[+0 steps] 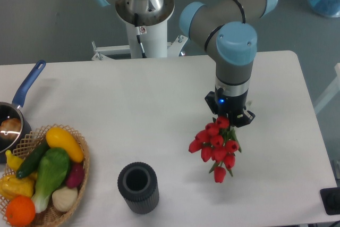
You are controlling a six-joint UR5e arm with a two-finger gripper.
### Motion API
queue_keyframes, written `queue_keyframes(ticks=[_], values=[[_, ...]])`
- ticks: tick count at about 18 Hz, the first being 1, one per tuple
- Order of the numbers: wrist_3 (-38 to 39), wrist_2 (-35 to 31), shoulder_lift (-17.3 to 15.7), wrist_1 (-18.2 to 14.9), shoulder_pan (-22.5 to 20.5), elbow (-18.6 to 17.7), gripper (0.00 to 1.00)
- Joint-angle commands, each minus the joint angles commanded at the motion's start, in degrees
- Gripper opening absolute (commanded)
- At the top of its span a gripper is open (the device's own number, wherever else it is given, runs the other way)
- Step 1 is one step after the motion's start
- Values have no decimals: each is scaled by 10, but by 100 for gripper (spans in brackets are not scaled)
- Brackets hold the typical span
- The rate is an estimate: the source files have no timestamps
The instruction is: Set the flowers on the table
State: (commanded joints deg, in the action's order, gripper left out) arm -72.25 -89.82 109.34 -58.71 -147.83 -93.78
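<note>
White tabletop (133,110) filled your view; at four o'clock your black two-finger gripper (229,119) clenched the red artificial tulip bunch (217,148), blooms hanging near the surface. Released there, they risked rolling toward the edge.

Flowers (216,149): a bunch of red tulip-like blooms with bits of green leaf between them. The bunch hung head-down toward 6 o'clock, blooms fanned out, one bloom lowest at the tip and one sticking out toward 9 o'clock. The stem end was at 12 o'clock, tucked up out of sight. The bunch sat over the white table (159,110), on its right-hand half. Couldn't tell whether the lowest bloom touched the surface or hung just above it.
</note>
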Motion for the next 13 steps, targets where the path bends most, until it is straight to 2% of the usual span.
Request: queue_keyframes(ticks=[5, 13], values=[[0, 7, -4, 33, -6, 0, 100], [-3, 9, -5, 36, -11, -4, 100]])
